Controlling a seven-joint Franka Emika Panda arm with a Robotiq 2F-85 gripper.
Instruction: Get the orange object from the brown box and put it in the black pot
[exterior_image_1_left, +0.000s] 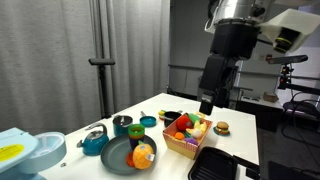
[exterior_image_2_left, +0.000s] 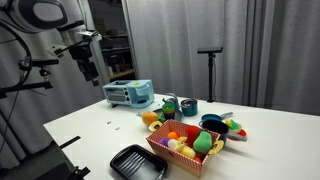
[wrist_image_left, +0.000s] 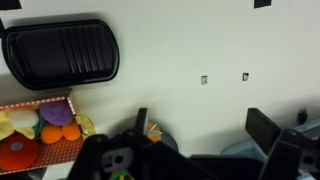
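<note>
The brown box (exterior_image_1_left: 190, 146) stands mid-table with several toy foods in it, and it also shows in the other exterior view (exterior_image_2_left: 186, 157). A small orange object (wrist_image_left: 60, 132) lies in the box beside a red piece (wrist_image_left: 15, 152) in the wrist view. The orange object also shows in both exterior views (exterior_image_1_left: 178, 133) (exterior_image_2_left: 176, 137). The small black pot (exterior_image_1_left: 170, 117) sits behind the box and shows in the other exterior view too (exterior_image_2_left: 212, 123). My gripper (exterior_image_1_left: 207, 104) (exterior_image_2_left: 92, 72) (wrist_image_left: 203, 125) hangs high above the table, open and empty, well clear of the box.
A dark round plate (exterior_image_1_left: 118, 157) holds a larger orange fruit (exterior_image_1_left: 143, 155). A black rectangular tray (exterior_image_1_left: 215, 166) (wrist_image_left: 60, 55) lies next to the box. A teal kettle and pot (exterior_image_1_left: 122, 125) stand near the plate. A toy burger (exterior_image_1_left: 222, 127) and a blue toaster oven (exterior_image_2_left: 128, 93) are also on the table.
</note>
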